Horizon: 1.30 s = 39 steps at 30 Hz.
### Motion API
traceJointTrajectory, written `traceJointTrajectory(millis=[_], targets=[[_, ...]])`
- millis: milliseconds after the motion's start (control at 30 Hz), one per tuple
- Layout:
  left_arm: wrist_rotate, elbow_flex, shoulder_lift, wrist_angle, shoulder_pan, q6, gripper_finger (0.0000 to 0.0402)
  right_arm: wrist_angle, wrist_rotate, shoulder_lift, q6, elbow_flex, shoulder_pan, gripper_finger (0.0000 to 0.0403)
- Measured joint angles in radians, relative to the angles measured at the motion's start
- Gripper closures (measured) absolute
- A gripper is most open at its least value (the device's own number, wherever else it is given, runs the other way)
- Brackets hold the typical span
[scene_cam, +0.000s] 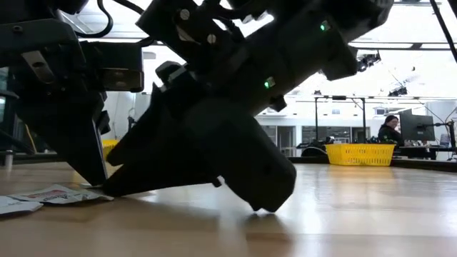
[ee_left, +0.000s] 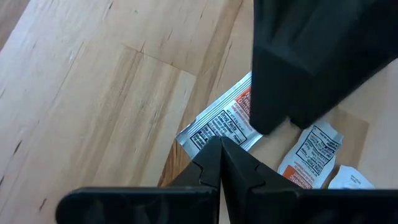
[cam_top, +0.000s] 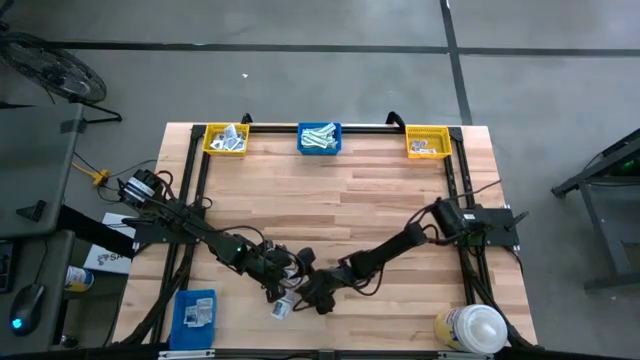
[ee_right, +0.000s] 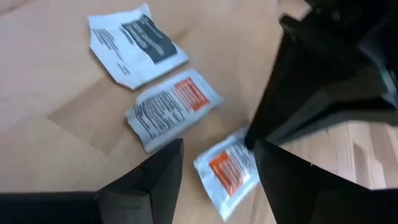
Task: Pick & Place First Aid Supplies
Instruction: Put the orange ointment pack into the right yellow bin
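Observation:
Three first aid packets lie flat on the wooden table near its front edge (cam_top: 281, 308). The one with an orange mark (ee_right: 227, 171) lies between the fingers of my open right gripper (ee_right: 214, 165), which stand on either side of it and slant down from the right. My left gripper (ee_left: 221, 146) is shut, with its tips on that same packet (ee_left: 221, 121). A second orange-marked packet (ee_right: 168, 109) and one with a dark mark (ee_right: 137, 46) lie just beyond. My left gripper sets its shut fingertips (ee_right: 252, 137) down on one end of the orange-marked packet (ee_right: 239, 146). It comes slanting down from the table's left. The packet lies flat on the table under them.
Two yellow bins (cam_top: 225, 140) (cam_top: 428, 142) and a blue bin (cam_top: 319, 138) stand along the far edge. Another blue bin (cam_top: 195, 310) sits at the near left and a white-capped bottle (cam_top: 470, 328) at the near right. The two grippers stand close together.

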Motion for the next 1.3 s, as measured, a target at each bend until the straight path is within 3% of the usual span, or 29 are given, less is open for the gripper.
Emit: traceJointTrajectory(millis=[200, 833, 1067, 1300], targets=[[0.003, 0.000, 0.000, 0.000, 0.000, 0.000, 0.0401, -0.049, 0.065, -0.009, 0.047, -0.002, 0.018, 0.0208], [0.007, 0.001, 0.001, 0.004, 0.000, 0.000, 0.0401, -0.104, 0.077, -0.013, -0.008, -0.002, -0.024, 0.0214], [0.008, 0.001, 0.001, 0.003, 0.000, 0.000, 0.0401, -0.114, 0.094, -0.013, -0.015, -0.002, -0.026, 0.0247], [0.009, 0.001, 0.001, 0.003, 0.000, 0.000, 0.0401, -0.120, 0.098, -0.013, 0.008, -0.003, -0.005, 0.0321]])
